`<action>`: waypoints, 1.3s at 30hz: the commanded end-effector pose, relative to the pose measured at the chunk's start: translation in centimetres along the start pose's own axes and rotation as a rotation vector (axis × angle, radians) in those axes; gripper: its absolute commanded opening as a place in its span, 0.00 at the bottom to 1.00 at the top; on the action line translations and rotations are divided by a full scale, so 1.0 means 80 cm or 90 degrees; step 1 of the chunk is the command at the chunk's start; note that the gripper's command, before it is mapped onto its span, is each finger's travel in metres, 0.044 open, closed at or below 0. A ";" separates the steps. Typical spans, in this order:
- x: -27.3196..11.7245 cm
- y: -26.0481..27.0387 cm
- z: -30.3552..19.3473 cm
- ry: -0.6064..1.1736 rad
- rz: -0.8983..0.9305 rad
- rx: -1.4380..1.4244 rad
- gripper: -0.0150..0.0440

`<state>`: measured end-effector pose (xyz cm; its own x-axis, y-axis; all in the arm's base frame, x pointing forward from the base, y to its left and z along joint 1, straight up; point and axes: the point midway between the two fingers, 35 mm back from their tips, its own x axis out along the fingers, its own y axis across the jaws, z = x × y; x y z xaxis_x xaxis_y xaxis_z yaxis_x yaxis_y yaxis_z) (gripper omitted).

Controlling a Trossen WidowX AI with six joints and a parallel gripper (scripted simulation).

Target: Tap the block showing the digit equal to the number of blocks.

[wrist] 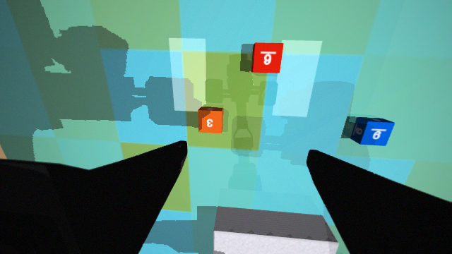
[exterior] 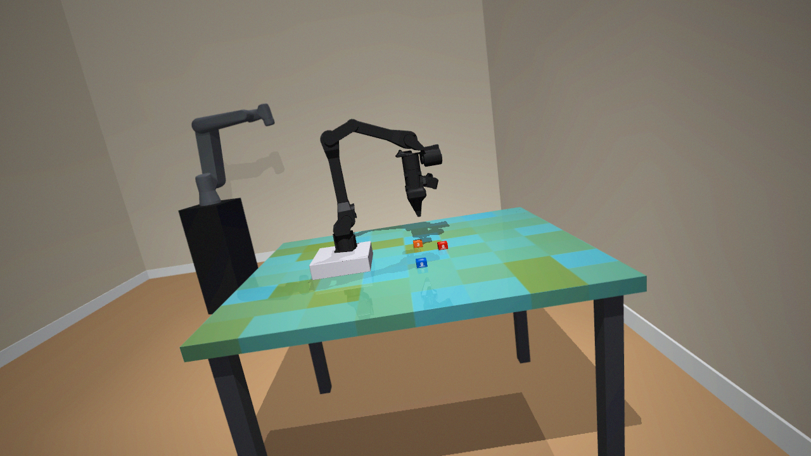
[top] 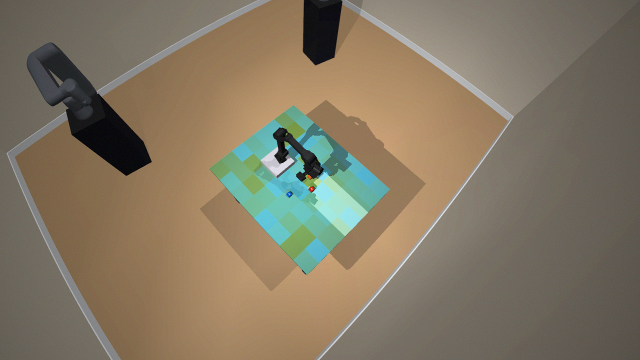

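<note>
An orange block (top: 309,177) (exterior: 417,244) (wrist: 210,121) shows a 3, upside down in the wrist view. A red block (top: 311,189) (exterior: 443,245) (wrist: 268,58) and a blue block (top: 289,194) (exterior: 421,263) (wrist: 376,132) each show a 6 or 9 with a line; I cannot tell which. Three blocks stand apart on the table (top: 298,239) (exterior: 544,273). My gripper (exterior: 418,215) (wrist: 246,151) is open and empty, pointing down well above the table. In the wrist view the orange block lies beyond the tips, left of the midline between them.
The white base (top: 276,169) (exterior: 341,266) (wrist: 275,243) of my arm stands on the table behind the blocks. The red block is farther from it than the orange one. Another grey arm (top: 53,85) (exterior: 210,152) stands on a black pedestal (top: 109,138) (exterior: 218,254) off the table.
</note>
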<state>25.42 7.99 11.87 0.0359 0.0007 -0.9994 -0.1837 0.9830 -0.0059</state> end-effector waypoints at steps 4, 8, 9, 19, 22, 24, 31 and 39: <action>0.000 0.055 -0.020 0.004 0.007 -0.003 0.93; 0.000 0.055 -0.020 0.004 0.007 -0.003 0.93; 0.000 0.055 -0.020 0.004 0.007 -0.003 0.93; 0.000 0.055 -0.020 0.004 0.007 -0.003 0.93; 0.000 0.055 -0.020 0.004 0.007 -0.003 0.93; 0.000 0.055 -0.020 0.004 0.007 -0.003 0.93; 0.098 0.056 -0.020 0.004 0.007 -0.003 0.62; 0.102 0.056 -0.021 0.004 0.007 -0.003 0.29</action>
<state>23.29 12.09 4.00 0.0277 0.0088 -0.9996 -0.1917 0.9814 0.0033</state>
